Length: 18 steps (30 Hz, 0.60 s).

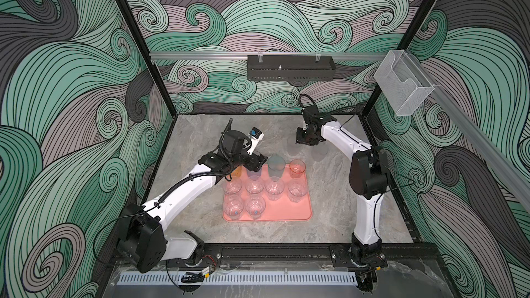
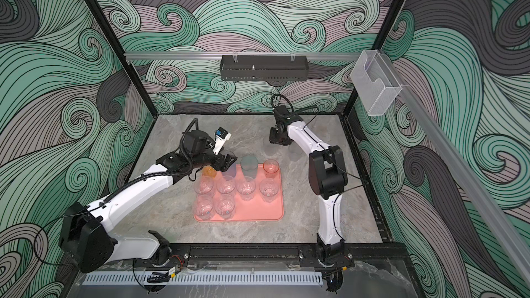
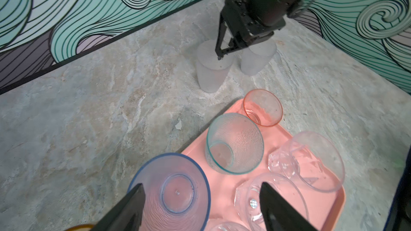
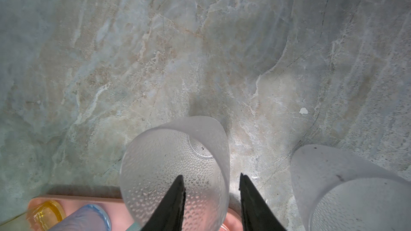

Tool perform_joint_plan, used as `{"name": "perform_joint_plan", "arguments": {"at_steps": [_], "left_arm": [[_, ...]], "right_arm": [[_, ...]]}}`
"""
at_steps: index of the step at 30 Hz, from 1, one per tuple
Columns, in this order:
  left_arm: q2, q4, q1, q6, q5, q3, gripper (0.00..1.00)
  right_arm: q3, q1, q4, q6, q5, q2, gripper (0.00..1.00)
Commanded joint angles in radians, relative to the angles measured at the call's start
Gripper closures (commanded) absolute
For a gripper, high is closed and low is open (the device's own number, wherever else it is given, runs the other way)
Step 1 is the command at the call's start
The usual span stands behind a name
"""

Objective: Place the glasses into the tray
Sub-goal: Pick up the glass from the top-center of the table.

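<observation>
Verify your left arm [image 1: 183, 193] extends forward, left end effector [image 3: 201, 184] pitched down, jaws wide. Your right arm [image 1: 341, 136] bends at the elbow; right end effector [image 4: 210, 175] points down, jaws partly apart.

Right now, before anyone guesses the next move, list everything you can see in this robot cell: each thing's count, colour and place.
tray: one, salmon-pink, mid-table
short clear glasses: six, see-through, two rows on the tray
frosted clear glasses: two, whitish, on the table beyond the tray
teal glass: one, teal, tray's far row
reddish glass: one, reddish, tray's far right corner
blue-violet glass: one, blue-violet, beside the teal one
amber glass: one, amber, tray's far left corner, partly hidden
basket: one, black, back wall rail
mesh basket: one, silvery-white, right wall rail
table: one, grey marble
left gripper: open, over the blue-violet glass
right gripper: open, one finger inside a frosted glass
</observation>
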Motion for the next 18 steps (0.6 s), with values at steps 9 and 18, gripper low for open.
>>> {"name": "perform_joint_plan", "arguments": {"at_steps": [9,18], "left_arm": [[-0.131,0.161,-0.003,0.455,0.153,-0.119,0.20],[-0.173,0.282,-0.022,0.552,-0.006,-0.171,0.22]], "right_arm": [[-0.032,-0.003,0.055,-0.063,0.006,-0.007,0.85],[-0.095,0.019,0.113,-0.118,0.062,-0.139,0.93]]}}
